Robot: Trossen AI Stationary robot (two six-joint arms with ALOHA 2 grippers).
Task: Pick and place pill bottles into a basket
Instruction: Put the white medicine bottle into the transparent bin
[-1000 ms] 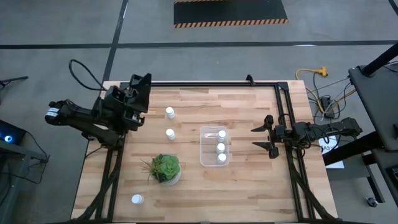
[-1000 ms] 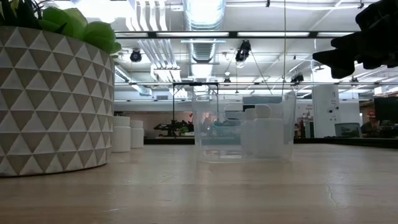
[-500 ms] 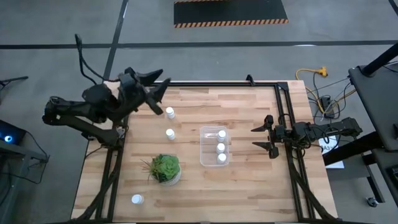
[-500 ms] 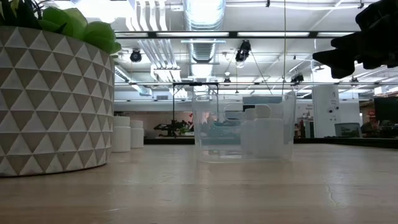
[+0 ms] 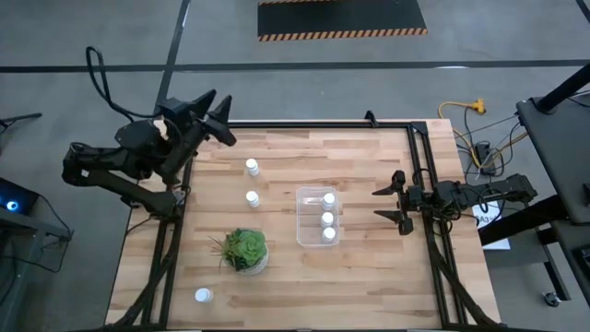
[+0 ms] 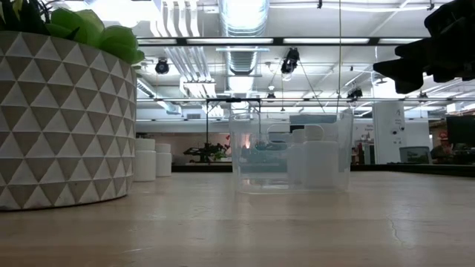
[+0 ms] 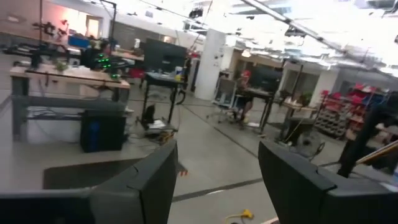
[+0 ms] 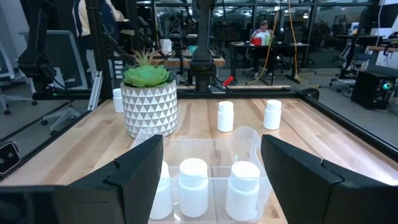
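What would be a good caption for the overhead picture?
Three pill bottles sit in the clear basket, three wait beside a potted plant; both pincers, left and right, open.

L tool [image 5: 219,120] raised at table's far-left corner, fingers apart; R tool [image 5: 398,207] fingers apart, right edge

Bright ceiling lights [image 6: 241,15] glared overhead; the tabletop [image 5: 369,267] was evenly lit with faint shadows, and the left wrist view looked motion-blurred.

Overhead and tabletop-level views share the basket [image 5: 318,218] (right wrist camera faces it closely).
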